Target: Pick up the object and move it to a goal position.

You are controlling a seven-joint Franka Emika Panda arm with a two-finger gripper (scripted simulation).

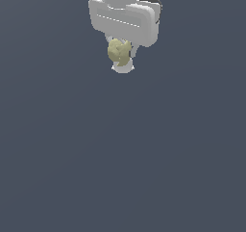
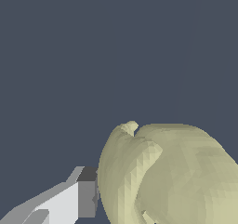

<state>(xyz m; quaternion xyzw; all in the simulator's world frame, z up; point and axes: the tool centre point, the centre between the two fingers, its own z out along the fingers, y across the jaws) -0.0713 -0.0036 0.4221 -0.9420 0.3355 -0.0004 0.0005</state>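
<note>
The object (image 1: 118, 51) is a small pale yellow-green lumpy thing held between the fingers of my white gripper (image 1: 121, 58), near the top of the exterior view. The gripper is shut on it. In the wrist view the object (image 2: 172, 176) fills much of the picture, lumpy with a short nub, and one white and grey finger (image 2: 81, 197) presses against its side. The other finger is hidden behind the object there. Whether the object is lifted off the floor cannot be told.
A plain dark blue-grey floor (image 1: 120, 154) spreads all around. No other objects, walls or edges show in either view.
</note>
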